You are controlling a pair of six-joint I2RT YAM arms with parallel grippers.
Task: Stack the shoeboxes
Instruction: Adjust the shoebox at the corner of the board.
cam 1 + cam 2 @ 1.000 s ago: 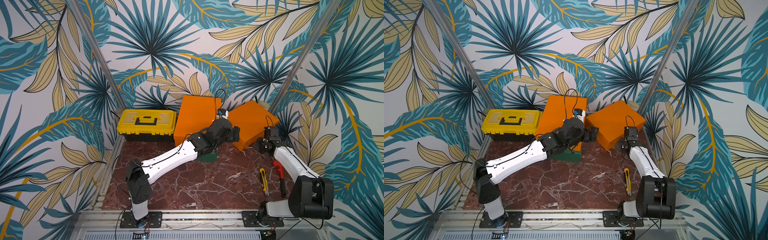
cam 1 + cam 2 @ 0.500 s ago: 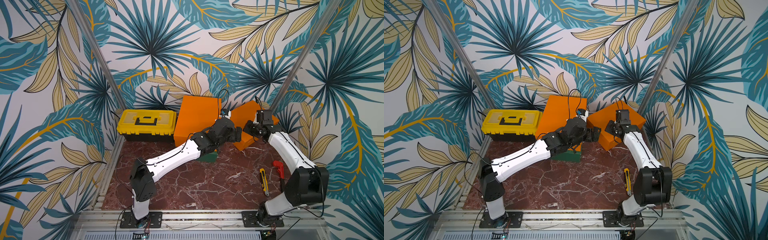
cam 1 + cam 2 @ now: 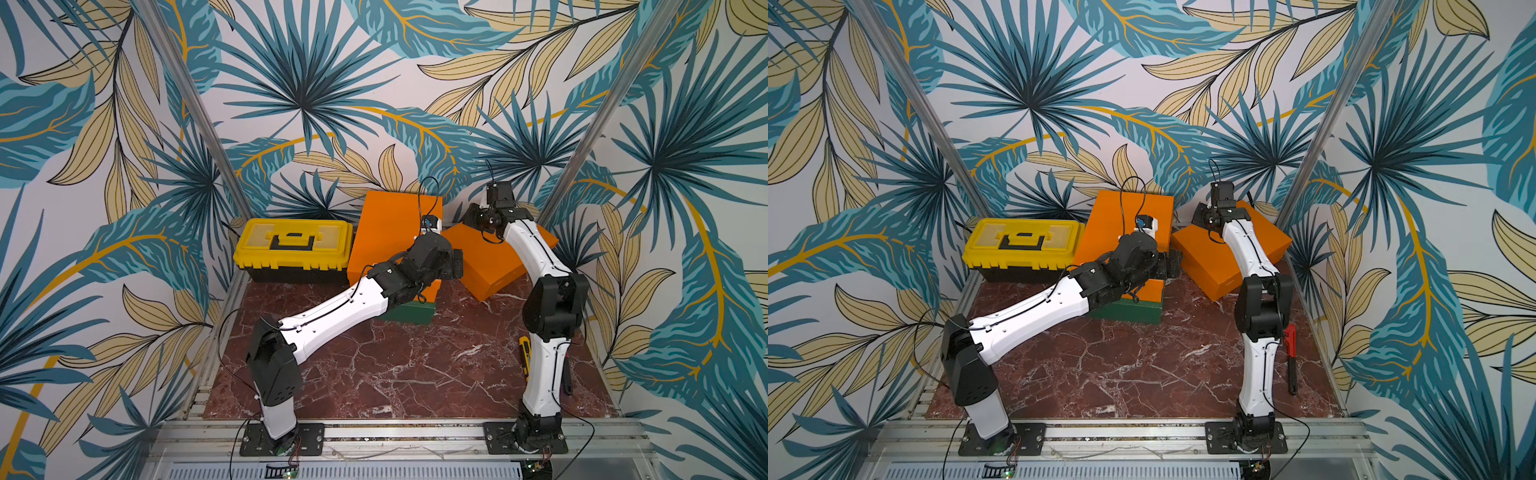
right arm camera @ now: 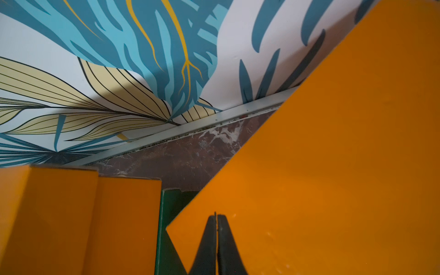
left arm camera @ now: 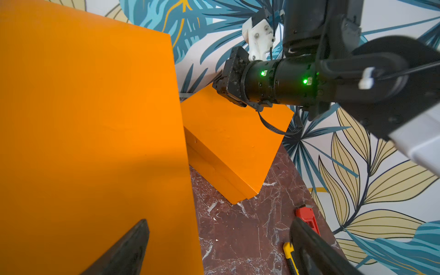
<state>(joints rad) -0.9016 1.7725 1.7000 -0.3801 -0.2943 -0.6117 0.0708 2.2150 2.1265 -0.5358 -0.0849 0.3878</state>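
Note:
An orange shoebox (image 3: 390,232) (image 3: 1121,216) lies on the dark green shoebox (image 3: 409,316) (image 3: 1129,311) at the back centre. A second orange shoebox (image 3: 494,266) (image 3: 1217,262) sits tilted to the right of that stack. In the right wrist view its corner (image 4: 333,166) overlaps the green box (image 4: 171,214). My left gripper (image 3: 457,262) (image 5: 219,223) is open beside the stacked orange box (image 5: 83,119), holding nothing. The right gripper (image 3: 471,216) (image 4: 216,216) is shut and empty, over the tilted box's far corner by the back wall.
A yellow-and-black toolbox (image 3: 293,245) stands at the back left against the stack. A yellow utility knife (image 3: 524,353) and a red wrench (image 3: 1289,336) lie by the right arm's base. The leaf-patterned walls close in the back and both sides.
My right arm has swung from the tilted box's right side up and over to its far corner near the back wall. The left arm has barely moved.

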